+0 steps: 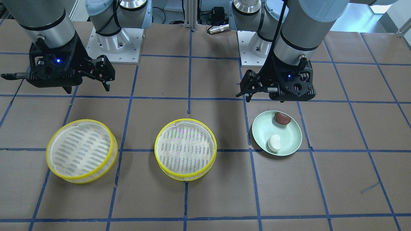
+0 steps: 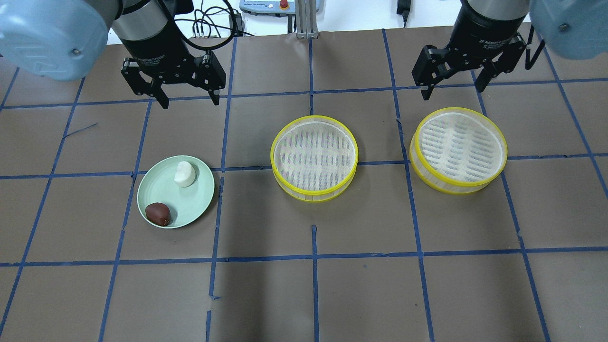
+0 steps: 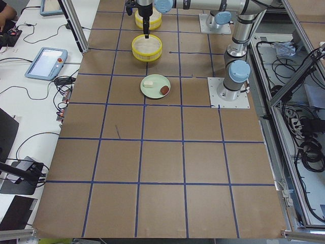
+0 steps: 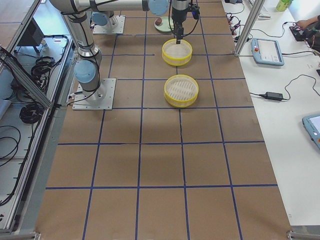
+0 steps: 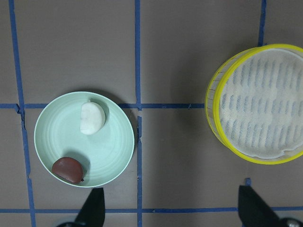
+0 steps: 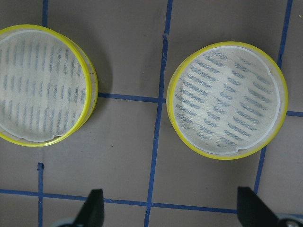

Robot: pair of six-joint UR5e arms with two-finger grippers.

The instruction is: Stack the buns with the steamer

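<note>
Status: no step of the stacking has begun, judging from how things lie. Both buns are on the green plate [image 2: 199, 197] at the left of the worktop [image 2: 313, 294]; the white bun [image 2: 184, 174] lies at the plate's far side and the brown bun [image 2: 157, 213] at its near side, apart from each other. Two yellow-rimmed steamer trays stand empty and well apart: the middle tray [image 2: 314, 158] near the centre, the right tray [image 2: 458, 149] at the right. The left hand [image 2: 190, 102] hovers above the worktop beyond the plate, fingers spread and holding nothing. The right hand [image 2: 451, 92] hovers just beyond the right tray, fingers likewise spread and empty. The likely first step is to move a bun into a tray. It calls for the left hand to come over the plate, centre on one bun, descend without touching the other bun or the plate rim, and close gently, since the buns look small and rounded and may roll. The right hand is placed to lift the right tray later for stacking.
</note>
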